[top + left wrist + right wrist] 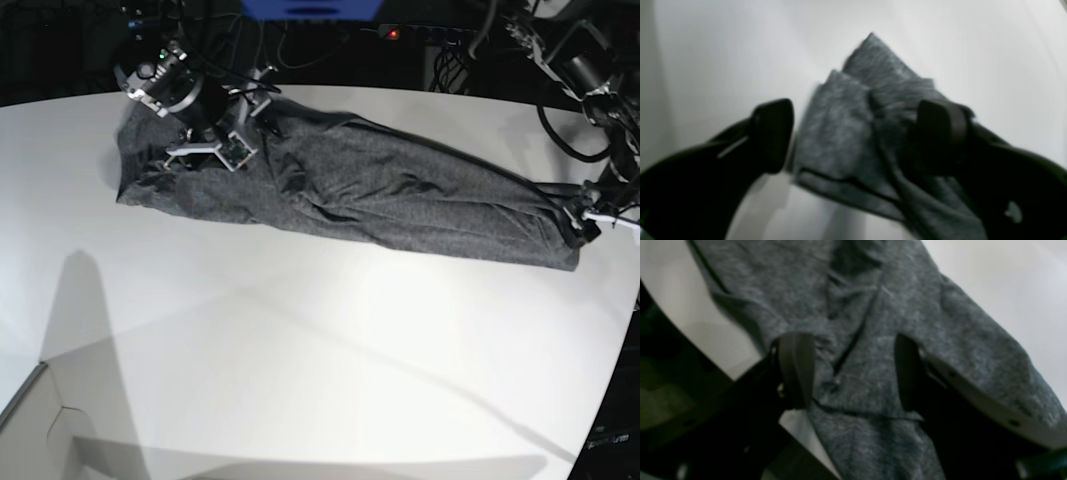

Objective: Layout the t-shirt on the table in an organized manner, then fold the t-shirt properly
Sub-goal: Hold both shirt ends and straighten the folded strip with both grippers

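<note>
Dark heather-grey soft knit t-shirt lies bunched in long strip across big white table. Left tool and right tool both spread wide, cloth between jaws, nothing pinched. Floppy, light, probably slides easy; grab hem corners.

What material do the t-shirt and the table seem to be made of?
T-shirt: soft knit cloth, probably cotton or a blend. It looks heather grey and matte, with speckled fibres, and it drapes in folds.
Table: smooth white top with a faint sheen, possibly laminate or painted board. Its core cannot be seen.
</note>
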Controlling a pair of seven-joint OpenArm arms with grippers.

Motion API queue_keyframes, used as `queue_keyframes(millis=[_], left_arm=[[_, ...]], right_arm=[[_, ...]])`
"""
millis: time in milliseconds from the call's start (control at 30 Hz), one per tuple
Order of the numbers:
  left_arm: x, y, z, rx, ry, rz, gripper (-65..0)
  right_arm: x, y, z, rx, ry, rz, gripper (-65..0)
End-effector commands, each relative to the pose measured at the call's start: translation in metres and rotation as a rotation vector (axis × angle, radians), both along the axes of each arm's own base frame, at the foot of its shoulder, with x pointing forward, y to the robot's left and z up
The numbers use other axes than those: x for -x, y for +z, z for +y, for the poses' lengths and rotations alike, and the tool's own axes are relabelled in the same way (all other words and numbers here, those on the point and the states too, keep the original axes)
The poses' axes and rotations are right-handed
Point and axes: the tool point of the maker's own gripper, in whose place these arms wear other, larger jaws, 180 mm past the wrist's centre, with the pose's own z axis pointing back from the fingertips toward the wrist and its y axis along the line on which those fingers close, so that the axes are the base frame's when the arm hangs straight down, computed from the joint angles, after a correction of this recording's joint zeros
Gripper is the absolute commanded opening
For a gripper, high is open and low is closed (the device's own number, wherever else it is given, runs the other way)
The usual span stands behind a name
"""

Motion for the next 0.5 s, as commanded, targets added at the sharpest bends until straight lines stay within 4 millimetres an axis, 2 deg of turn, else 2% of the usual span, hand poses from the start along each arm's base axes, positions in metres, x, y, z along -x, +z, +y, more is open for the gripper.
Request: queue_keyframes(millis=[0, 133, 267, 467], left_arm=[[-0.010, 0.016, 0.009, -0.022, 0.004, -0.058, -4.4], [-0.021, 0.020, 0.007, -0.061, -0.011, -0.112, -2.6], [-0.025, 0.004, -0.010, -0.067, -0.074, -0.095, -2.6], [-0.019, -0.016, -0.015, -0.026, -0.066, -0.059, -2.6]], right_arm=[[-0.005, 0.011, 0.004, -0.029, -0.003, -0.037, -26.9], [-0.005, 0.010, 0.003, -0.029, -0.003, -0.036, -26.9], [-0.006, 0.010, 0.003, -0.029, -0.003, -0.037, -26.9], [-0.007, 0.012, 0.004, -0.029, -0.003, -0.042, -26.9]])
